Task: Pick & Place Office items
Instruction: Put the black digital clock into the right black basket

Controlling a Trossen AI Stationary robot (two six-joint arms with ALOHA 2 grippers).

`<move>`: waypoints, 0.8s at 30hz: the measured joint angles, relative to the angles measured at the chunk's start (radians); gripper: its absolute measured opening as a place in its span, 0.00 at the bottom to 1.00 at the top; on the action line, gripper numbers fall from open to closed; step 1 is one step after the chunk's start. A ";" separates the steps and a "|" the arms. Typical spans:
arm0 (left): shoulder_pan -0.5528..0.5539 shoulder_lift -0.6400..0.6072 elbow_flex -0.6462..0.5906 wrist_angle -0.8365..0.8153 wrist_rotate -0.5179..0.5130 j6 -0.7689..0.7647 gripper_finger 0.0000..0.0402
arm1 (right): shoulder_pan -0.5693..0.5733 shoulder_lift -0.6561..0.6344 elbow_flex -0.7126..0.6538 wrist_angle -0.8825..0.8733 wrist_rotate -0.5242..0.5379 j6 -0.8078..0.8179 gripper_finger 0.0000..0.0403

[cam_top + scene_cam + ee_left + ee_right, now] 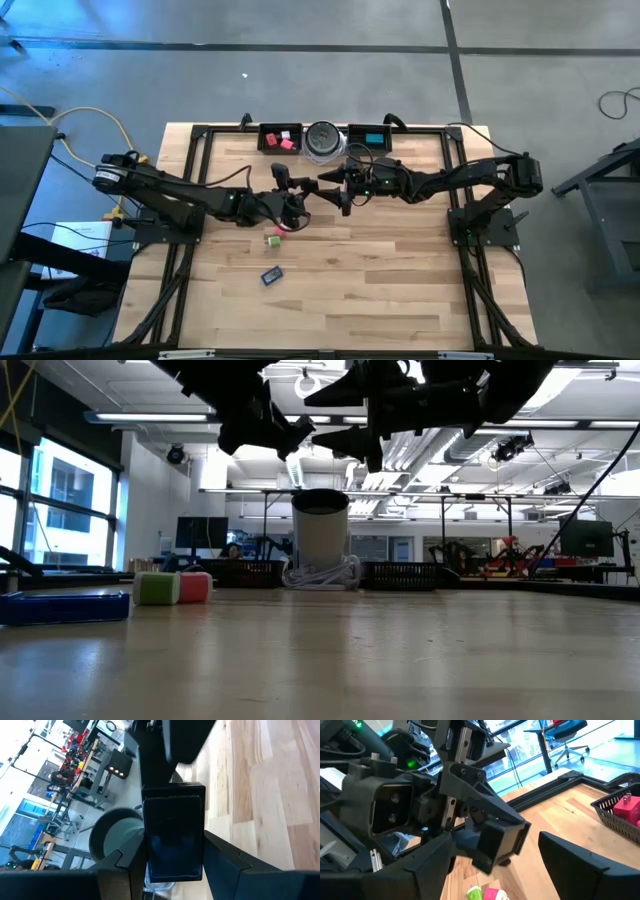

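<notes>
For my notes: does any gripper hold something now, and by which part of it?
The left gripper holds a black bar between its fingers, clamped by its long sides. The right gripper stands open beside it and holds nothing.

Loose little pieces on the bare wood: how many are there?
3: a green cube and a pink block side by side below the left gripper, and a blue flat piece nearer the front. Others may hide under the arms.

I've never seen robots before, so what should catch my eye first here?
Two dark arms meet above the table's middle, the left pincer clamped on a black bar, the right pincer open beside it. Below them a green cube lies on the wooden table.
</notes>
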 joint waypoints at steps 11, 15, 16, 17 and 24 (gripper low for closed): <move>0.001 0.029 0.029 0.001 -0.010 0.021 0.36 | 0.000 0.000 0.000 -0.006 -0.003 -0.003 0.60; 0.001 0.029 0.030 0.002 -0.010 0.022 0.36 | 0.000 0.000 0.000 -0.002 -0.003 -0.003 0.54; 0.001 0.029 0.030 0.002 -0.010 0.022 0.36 | 0.000 0.000 0.000 -0.002 -0.003 -0.003 0.53; 0.001 0.029 0.030 0.006 -0.010 0.022 0.36 | 0.000 0.000 0.000 -0.001 -0.003 -0.003 0.51; 0.001 0.029 0.050 0.021 0.005 0.043 0.36 | 0.000 0.000 0.000 0.001 -0.007 -0.004 0.42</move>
